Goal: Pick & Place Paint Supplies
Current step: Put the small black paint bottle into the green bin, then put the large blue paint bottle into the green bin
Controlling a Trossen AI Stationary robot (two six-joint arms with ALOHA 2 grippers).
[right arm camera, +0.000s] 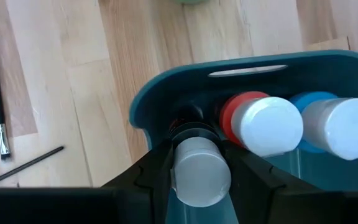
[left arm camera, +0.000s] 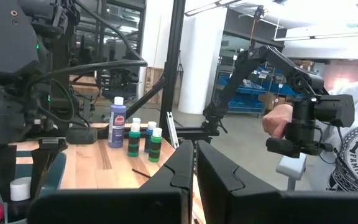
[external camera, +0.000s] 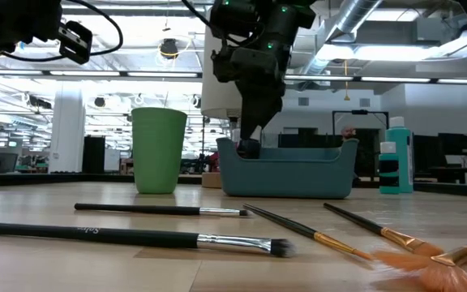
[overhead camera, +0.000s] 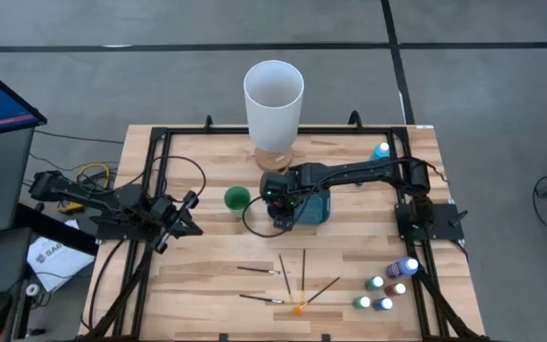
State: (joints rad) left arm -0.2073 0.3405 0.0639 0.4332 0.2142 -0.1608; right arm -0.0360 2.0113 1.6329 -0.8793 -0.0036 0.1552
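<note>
Right gripper [right arm camera: 194, 171] inside the teal bin [right arm camera: 166, 93], its fingers closed around one pale-capped bottle [right arm camera: 201, 168]; two more bottles stand beside it. Five brushes [overhead camera: 302, 271] and seven bottles [overhead camera: 387, 290] remain on the table. Left gripper [overhead camera: 186, 217] closed, empty.

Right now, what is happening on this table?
The right gripper reaches into the teal plastic bin mid-table, its fingers around a small pale-capped paint bottle beside two bottles already inside. The left gripper waits shut at the left. Thin dark-handled brushes and seven more bottles remain on the wood.
</note>
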